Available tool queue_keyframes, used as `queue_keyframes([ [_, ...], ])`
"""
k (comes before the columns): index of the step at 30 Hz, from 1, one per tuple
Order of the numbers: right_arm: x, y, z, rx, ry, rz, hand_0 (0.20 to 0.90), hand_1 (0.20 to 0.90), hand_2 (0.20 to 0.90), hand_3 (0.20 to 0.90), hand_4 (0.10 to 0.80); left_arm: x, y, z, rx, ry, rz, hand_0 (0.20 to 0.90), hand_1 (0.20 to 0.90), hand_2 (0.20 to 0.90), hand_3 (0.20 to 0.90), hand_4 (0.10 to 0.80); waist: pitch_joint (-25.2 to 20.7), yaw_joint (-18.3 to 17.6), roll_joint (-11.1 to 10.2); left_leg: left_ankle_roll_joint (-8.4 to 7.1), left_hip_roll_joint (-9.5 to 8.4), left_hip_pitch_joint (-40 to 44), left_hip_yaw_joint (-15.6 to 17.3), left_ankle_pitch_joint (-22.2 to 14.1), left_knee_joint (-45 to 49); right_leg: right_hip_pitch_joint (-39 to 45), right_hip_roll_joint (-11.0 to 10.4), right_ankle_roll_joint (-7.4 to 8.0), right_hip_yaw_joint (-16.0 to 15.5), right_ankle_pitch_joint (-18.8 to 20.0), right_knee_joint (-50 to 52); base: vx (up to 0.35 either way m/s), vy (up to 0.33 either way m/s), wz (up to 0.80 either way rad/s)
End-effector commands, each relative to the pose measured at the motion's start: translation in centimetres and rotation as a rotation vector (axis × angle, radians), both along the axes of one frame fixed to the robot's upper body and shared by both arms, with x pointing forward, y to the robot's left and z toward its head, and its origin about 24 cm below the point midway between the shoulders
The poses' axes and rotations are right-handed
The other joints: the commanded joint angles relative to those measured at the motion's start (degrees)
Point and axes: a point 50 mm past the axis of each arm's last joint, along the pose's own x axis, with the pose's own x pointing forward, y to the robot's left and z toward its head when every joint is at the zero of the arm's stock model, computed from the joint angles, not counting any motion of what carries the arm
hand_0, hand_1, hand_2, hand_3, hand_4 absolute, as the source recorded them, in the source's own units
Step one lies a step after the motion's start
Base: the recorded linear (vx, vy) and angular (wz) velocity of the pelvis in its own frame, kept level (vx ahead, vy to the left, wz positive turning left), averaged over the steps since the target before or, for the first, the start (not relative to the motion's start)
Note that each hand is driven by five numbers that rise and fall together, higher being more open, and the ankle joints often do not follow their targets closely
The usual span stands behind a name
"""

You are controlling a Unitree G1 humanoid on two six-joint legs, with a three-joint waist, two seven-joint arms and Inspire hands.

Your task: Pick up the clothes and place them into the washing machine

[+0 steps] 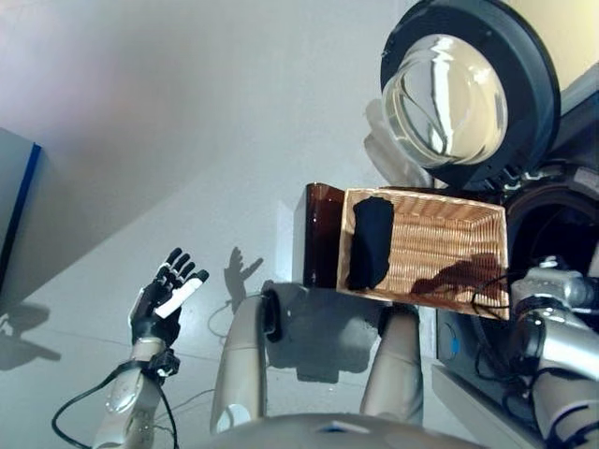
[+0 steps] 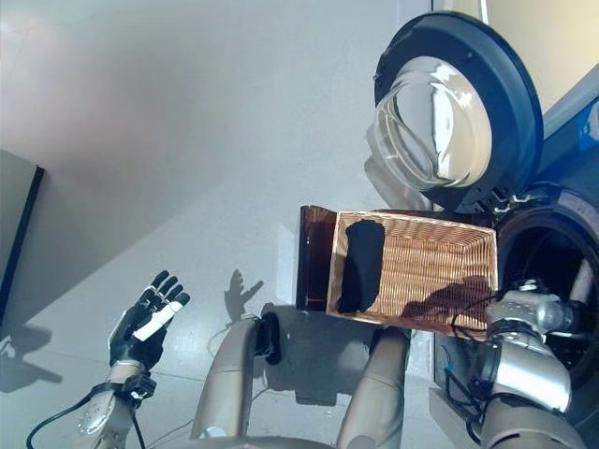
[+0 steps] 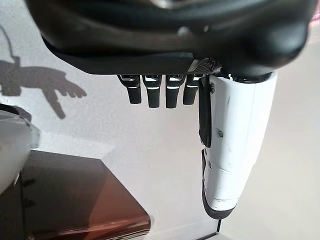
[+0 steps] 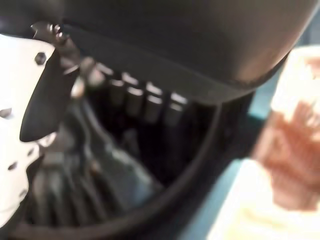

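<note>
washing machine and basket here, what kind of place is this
Probably a laundry corner: a front-loading washing machine with its round door swung open, and a wicker basket holding a dark garment beside it.

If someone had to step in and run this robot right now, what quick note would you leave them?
Left hand: open, empty, held out over the floor, away from the work.
Right hand: at the washing machine's drum opening; fingers look extended with nothing visibly held.
Washer door: swung open.
Wicker basket: sits beside the machine; one dark garment lies at its left end.
Left to do: pick up that garment and put it into the drum. What the drum already holds cannot be seen.
</note>
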Motion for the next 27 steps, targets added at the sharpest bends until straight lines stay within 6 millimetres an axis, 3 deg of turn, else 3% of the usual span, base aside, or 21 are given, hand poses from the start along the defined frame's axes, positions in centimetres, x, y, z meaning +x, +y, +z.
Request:
queue_keyframes([
  [1,-0.1,-0.2,0.3,-0.17,0.107,0.12,0.9,0.9,0.9,0.9,0.8,0.6,3.4,2.4,0.095,-0.123,0.096,0.9,0.9,0.9,0.9,0.8,-1.07,1.27,-2.72,-5.57,0.92,5.02,-4.01,9.1,-13.12,5.38,-0.96,-2.38,-0.39,8.08,-10.66,0.054,-0.06,0.09],
  [12,0.4,5.2,-4.7,-0.253,0.345,0.469,0.9,0.9,0.9,0.9,0.8,1.0,3.0,0.7,0.103,-0.074,0.139,0.9,0.9,0.9,0.9,0.8,0.04,0.71,-6.03,-6.16,1.06,19.1,-4.85,14.7,-27.4,22.3,-0.77,-1.29,-6.1,13.82,-25.97,0.087,-0.041,0.06],
  [13,0.2,6.5,-5.9,-0.293,0.43,0.575,0.9,0.9,0.9,0.9,0.8,1.1,2.7,0.2,0.103,-0.054,0.144,0.9,0.9,0.9,0.9,0.8,-0.1,0.75,-6.43,-6.29,1.46,21.87,-4.74,14.88,-29.38,25.1,-0.41,-1.11,-6.68,13.9,-27.77,0.05,-0.006,-0.03],
  [14,0.2,6.5,-5.8,-0.293,0.43,0.576,0.9,0.9,0.9,0.9,0.8,1.1,2.8,0.2,0.103,-0.055,0.144,0.9,0.9,0.9,0.9,0.8,-0.06,0.61,-6.54,-6.24,1.28,22.03,-4.72,15.53,-30.0,25.23,-0.55,-1.12,-6.76,14.39,-28.23,0.116,-0.02,-0.02],
  [17,-0.4,9.1,-7.8,-0.346,0.504,0.748,0.9,0.9,0.9,0.9,0.8,1.0,2.5,-0.8,0.122,-0.006,0.155,0.9,0.9,0.9,0.9,0.8,-0.66,0.12,-7.45,-6.44,1.97,26.77,-4.3,16.58,-33.52,29.73,0.16,-0.91,-7.56,15.23,-31.57,0.082,-0.023,-0.04],
  [21,-2.1,9.8,-9.5,-0.321,0.551,0.78,0.9,0.9,0.9,0.9,0.8,0.9,2.1,-1.4,0.15,0.03,0.142,0.9,0.9,0.9,0.9,0.8,-1.82,-0.23,-7.99,-6.66,2.43,30.79,-4.04,16.91,-35.9,33.93,0.27,-0.56,-8.76,15.77,-34.46,0.11,-0.018,-0.02],
  [27,-2.5,10.9,-10.4,-0.396,0.661,0.896,0.9,0.9,0.9,0.9,0.8,0.7,1.9,-1.5,0.173,0.04,0.127,0.9,0.9,0.9,0.9,0.8,-2.59,0.06,-8.52,-6.72,2.44,33.27,-3.99,16.87,-36.93,36.86,0.26,-0.46,-9.5,15.72,-35.38,0.065,-0.007,-0.01],
])
